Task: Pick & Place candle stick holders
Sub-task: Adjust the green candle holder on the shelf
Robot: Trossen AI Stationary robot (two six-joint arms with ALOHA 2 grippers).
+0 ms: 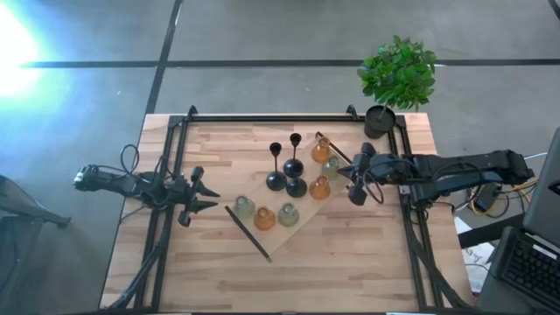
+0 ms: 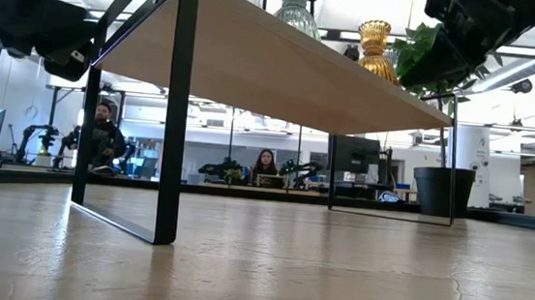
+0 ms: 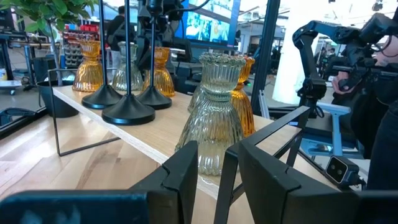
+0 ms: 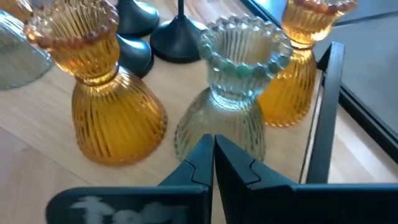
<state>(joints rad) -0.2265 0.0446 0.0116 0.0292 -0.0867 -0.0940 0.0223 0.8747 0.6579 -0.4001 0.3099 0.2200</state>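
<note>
- At the left of the high view the left gripper [image 1: 207, 194] waits over bare table, fingers part open, just short of the raised wooden shelf [image 1: 306, 229]; judged from the open fingers, it stands ready to take the nearest holder
- Its wrist view looks straight at the near pale green glass holder [image 3: 216, 112], upright at the shelf's edge, so the approach looks lined up with that piece
- In the centre of the high view the candle stick holders stand grouped on the shelf: three black stemmed holders [image 1: 286, 171] upper middle, three glass ones [image 1: 265, 215] in a row lower left, three more to the right
- The shelf sits on a thin black frame [image 2: 176, 113], which lifts the holders clear of the table
- At the right of the high view the right gripper [image 1: 350, 179] hovers beside the right-hand glass trio, fingers closed together and holding nothing; its wrist view aims at a pale green holder [image 4: 235, 93] between two amber holders [image 4: 102, 87]
- A potted plant [image 1: 395, 79] stands upper right, apart from the job
</note>
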